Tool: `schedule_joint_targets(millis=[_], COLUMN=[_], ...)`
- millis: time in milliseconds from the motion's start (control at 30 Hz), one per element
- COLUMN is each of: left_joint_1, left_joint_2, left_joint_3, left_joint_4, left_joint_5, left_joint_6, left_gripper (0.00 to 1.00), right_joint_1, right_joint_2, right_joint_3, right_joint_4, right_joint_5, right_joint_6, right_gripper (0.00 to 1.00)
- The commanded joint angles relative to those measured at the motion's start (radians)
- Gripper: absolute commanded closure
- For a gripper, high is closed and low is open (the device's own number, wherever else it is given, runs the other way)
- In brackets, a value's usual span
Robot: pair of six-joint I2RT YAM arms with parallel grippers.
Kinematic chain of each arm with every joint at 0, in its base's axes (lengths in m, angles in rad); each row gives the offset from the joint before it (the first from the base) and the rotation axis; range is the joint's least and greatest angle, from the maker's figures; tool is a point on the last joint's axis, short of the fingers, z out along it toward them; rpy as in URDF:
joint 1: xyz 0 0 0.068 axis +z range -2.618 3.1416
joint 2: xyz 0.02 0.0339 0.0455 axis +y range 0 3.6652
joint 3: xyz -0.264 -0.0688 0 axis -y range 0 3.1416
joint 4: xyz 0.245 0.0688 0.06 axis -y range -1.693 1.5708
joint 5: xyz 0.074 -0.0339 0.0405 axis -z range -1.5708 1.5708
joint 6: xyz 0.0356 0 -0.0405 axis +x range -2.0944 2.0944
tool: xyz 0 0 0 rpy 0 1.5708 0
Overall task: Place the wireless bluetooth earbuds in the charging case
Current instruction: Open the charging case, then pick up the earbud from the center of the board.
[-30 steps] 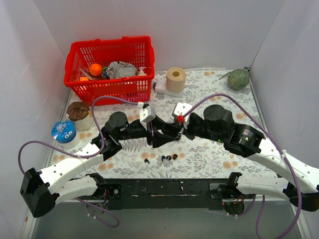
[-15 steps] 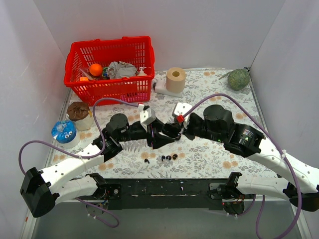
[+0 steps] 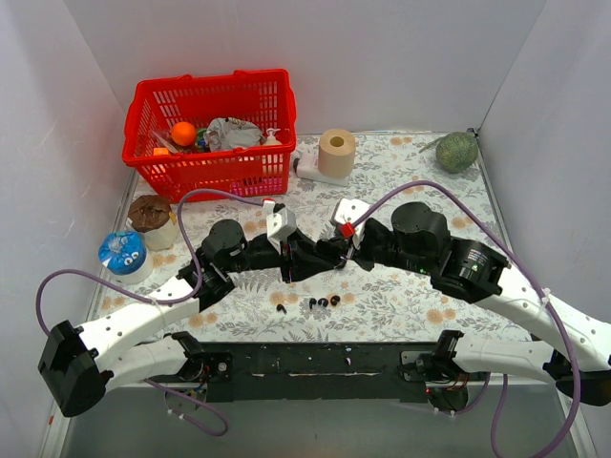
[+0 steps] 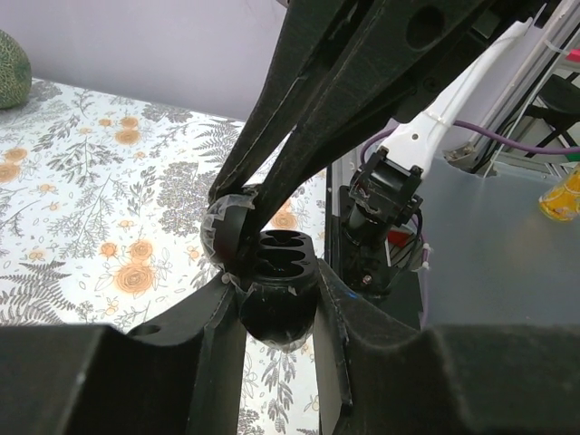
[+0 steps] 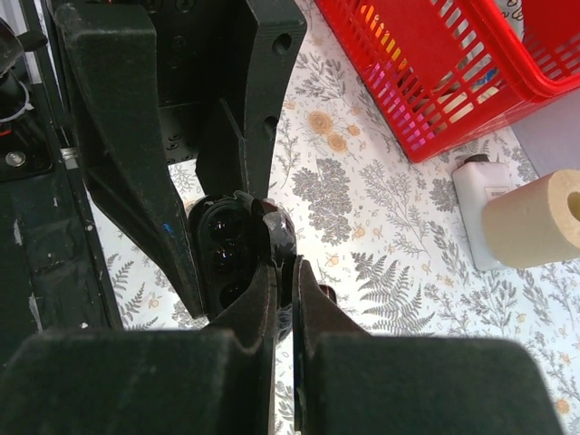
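Grippers meet over the flowered cloth in the top view: left gripper [image 3: 300, 260] and right gripper [image 3: 329, 253] both at the case [image 3: 317, 255]. Four earbuds [image 3: 323, 302] lie loose on the case's near side. Left wrist view: left fingers [image 4: 213, 344] clamp the case's base, with both wells empty and the lid [image 4: 227, 231] swung open. Right wrist view: right fingers [image 5: 249, 317], fully shut, rest against the lid.

Your top view looks down from high on the near side over the whole table [image 3: 410, 305]. Your wrist views sit close, facing each other across the charging case [image 4: 276, 294], which both share.
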Motion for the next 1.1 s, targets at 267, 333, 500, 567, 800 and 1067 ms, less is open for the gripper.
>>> schedule_joint_targets(millis=[267, 333, 500, 567, 800, 1067], left_joint_1=[-0.003, -0.003, -0.003, -0.003, -0.005, -0.005], left_joint_2=[-0.182, -0.223, -0.375, -0.461, -0.688, -0.82], left_joint_3=[-0.225, -0.266, -0.364, -0.412, -0.426, -0.403], left_joint_4=[0.168, 0.186, 0.238, 0.261, 0.087, -0.105], left_joint_5=[-0.192, -0.231, -0.331, -0.345, -0.345, -0.394], left_joint_6=[-0.064, -0.072, -0.129, -0.158, -0.224, -0.233], left_gripper=[1.0, 1.0, 1.0, 1.0, 1.0, 1.0], right_joint_1=[0.003, 0.003, 0.002, 0.002, 0.002, 0.002], right_joint_2=[-0.041, -0.068, -0.104, -0.088, -0.036, 0.076], right_joint_3=[-0.019, -0.039, -0.119, -0.175, -0.453, -0.576], right_joint_4=[0.192, 0.235, 0.24, 0.183, 0.229, 0.266], right_joint_5=[-0.014, 0.057, 0.224, 0.247, 0.14, 0.197], right_joint_6=[0.231, 0.255, 0.367, 0.401, 0.509, 0.579], right_gripper=[0.13, 0.11, 0.08, 0.1, 0.49, 0.55])
